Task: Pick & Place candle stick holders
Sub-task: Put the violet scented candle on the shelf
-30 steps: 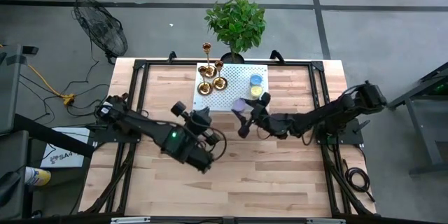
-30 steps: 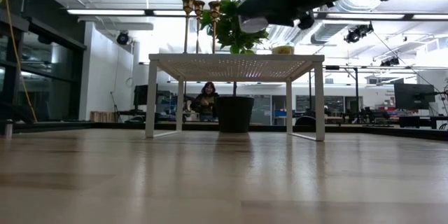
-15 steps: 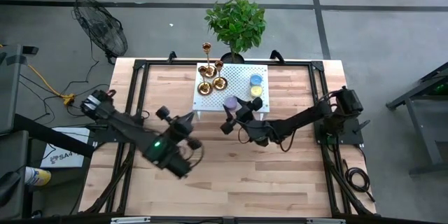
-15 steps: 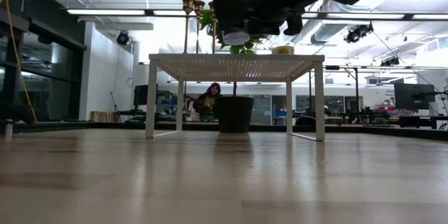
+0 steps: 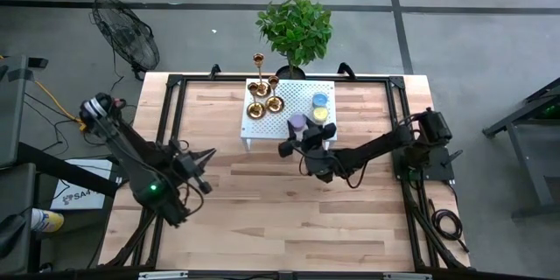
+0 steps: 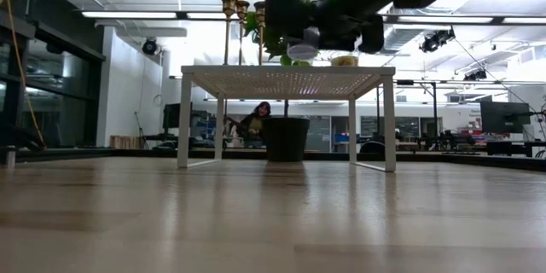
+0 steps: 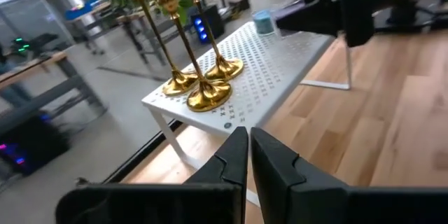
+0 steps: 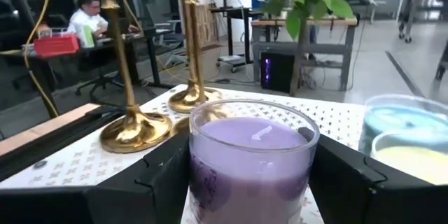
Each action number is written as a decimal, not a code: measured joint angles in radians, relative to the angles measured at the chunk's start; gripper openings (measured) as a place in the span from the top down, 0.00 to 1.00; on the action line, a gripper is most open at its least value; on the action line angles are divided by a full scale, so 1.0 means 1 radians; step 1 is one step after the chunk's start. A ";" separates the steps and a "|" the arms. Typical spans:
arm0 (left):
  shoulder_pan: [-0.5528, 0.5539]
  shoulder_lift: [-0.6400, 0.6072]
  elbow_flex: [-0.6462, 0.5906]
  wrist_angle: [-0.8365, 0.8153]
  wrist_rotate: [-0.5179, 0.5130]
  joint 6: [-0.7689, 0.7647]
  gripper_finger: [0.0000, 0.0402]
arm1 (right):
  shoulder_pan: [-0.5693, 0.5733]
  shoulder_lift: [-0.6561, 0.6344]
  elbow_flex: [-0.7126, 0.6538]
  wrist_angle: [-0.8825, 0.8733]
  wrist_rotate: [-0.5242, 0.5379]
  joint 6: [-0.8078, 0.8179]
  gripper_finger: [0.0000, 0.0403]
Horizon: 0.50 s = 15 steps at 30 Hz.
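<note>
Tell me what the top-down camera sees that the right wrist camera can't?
Only the high view shows the left gripper, shut and empty, out over the wooden table, and a floor fan. Only the right wrist view shows the purple candle up close between the right gripper fingers, and a person in the room behind. Both show the gold candle stick holders on the white stand.

My light wooden table [image 5: 289, 201] carries a small white perforated metal stand [image 5: 284, 123] at its far edge; three gold brass candle stick holders [image 5: 262, 96] occupy the stand's left side.
</note>
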<state>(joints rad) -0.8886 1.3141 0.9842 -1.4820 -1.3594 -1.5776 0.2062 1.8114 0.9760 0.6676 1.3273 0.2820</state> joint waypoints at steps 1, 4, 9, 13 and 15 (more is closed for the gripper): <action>-0.009 -0.020 -0.025 0.015 -0.008 0.000 0.96 | -0.005 0.000 -0.001 -0.013 -0.001 0.028 0.42; -0.037 -0.077 -0.091 0.055 -0.025 -0.006 0.96 | -0.024 0.000 -0.001 -0.049 -0.031 0.092 0.42; -0.071 -0.147 -0.145 0.078 -0.044 -0.003 0.96 | -0.049 0.001 -0.001 -0.054 -0.095 0.098 0.42; -0.075 -0.186 -0.158 0.070 -0.044 0.000 0.96 | -0.060 0.001 -0.001 -0.086 -0.111 0.116 0.42; -0.074 -0.198 -0.160 0.061 -0.044 0.002 0.96 | -0.065 0.003 -0.001 -0.112 -0.112 0.141 0.42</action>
<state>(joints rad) -0.9627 1.1156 0.8246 -1.4208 -1.4036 -1.5757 0.1414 1.8144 0.9749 0.5558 1.2156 0.4230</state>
